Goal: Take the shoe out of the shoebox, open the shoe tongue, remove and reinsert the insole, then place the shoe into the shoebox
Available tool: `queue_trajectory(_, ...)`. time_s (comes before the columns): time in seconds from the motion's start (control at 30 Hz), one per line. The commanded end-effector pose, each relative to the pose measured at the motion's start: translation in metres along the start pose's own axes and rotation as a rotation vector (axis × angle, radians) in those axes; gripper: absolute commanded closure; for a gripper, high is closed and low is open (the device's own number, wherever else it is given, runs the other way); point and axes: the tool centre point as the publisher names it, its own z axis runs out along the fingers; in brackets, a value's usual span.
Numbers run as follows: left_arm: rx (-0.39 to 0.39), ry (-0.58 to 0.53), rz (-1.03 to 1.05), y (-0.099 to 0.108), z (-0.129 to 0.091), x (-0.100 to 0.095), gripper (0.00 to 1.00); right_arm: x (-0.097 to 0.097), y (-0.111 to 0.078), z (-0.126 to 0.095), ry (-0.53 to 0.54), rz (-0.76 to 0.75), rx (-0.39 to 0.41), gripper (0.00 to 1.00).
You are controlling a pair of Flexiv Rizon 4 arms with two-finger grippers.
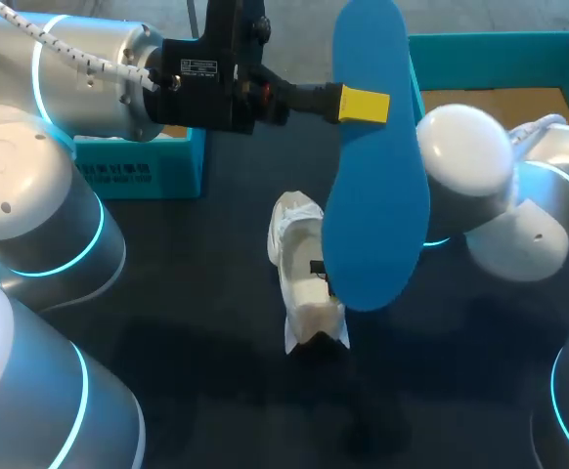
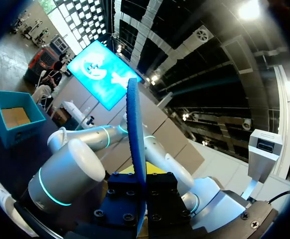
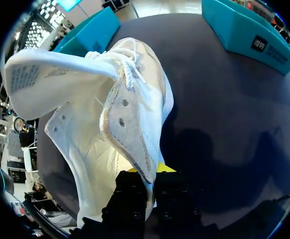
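Head view has the left arm (image 1: 79, 78) coming in from 9 o'clock and extending past the middle of the dark counter (image 1: 196, 293); the left pincer (image 1: 363, 105) is pinching the blue insole (image 1: 377, 186) near one end, so the insole hangs in the air with its broad face toward the camera; the white shoe (image 1: 299, 293) lies on the counter at the centre, its 3 o'clock side partly covered by the insole's lower end; the teal shoebox (image 1: 460, 44) sits at 1 o'clock of the shoe, open, with brown card on its floor; a second teal box (image 1: 138, 171) stands at 10 o'clock of the shoe, under the left arm; the right arm (image 1: 465, 147) enters from 3 o'clock, and its pincer is hidden behind the insole.

Left wrist view shows the left pincer (image 2: 144, 181) pressed onto the insole (image 2: 134, 119) from both sides; the insole is seen edge-on, rising straight ahead from between the fingers; the right arm (image 2: 75, 164) lies beyond it, and the shoebox (image 2: 23, 134) farther off.

Right wrist view shows the right pincer (image 3: 146, 179) pinching the eyelet flap of the shoe (image 3: 100, 149); the tongue (image 3: 45, 74) is folded outward, its underside showing; the shoe rests on the counter (image 3: 224, 124); the second teal box (image 3: 249, 35) stands well ahead.
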Motion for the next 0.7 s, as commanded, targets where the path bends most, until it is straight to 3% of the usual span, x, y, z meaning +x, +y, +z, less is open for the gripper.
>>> queue_trajectory(0.03, 0.002, -0.001, 0.0, 0.002, 0.0, 0.0, 1.0, 0.007, 0.0, 0.017, -0.006, 0.008, 0.012, 1.0)
queue_trajectory(0.6, 0.002, -0.001, 0.0, 0.002, 0.0, 0.0, 1.0, 0.006, -0.002, 0.035, -0.031, 0.066, 0.028, 1.0)
queue_trajectory(0.63, 0.002, -0.001, 0.0, 0.002, 0.0, 0.0, 1.0, 0.005, -0.003, 0.036, -0.031, 0.068, 0.029, 0.86)
queue_trajectory(0.67, 0.002, -0.001, 0.0, 0.002, 0.0, 0.0, 1.0, 0.005, -0.003, 0.036, -0.027, 0.075, 0.032, 0.54)
queue_trajectory(0.7, 0.002, -0.001, 0.0, 0.002, 0.0, 0.0, 1.0, 0.004, -0.003, 0.035, -0.026, 0.08, 0.034, 0.11)
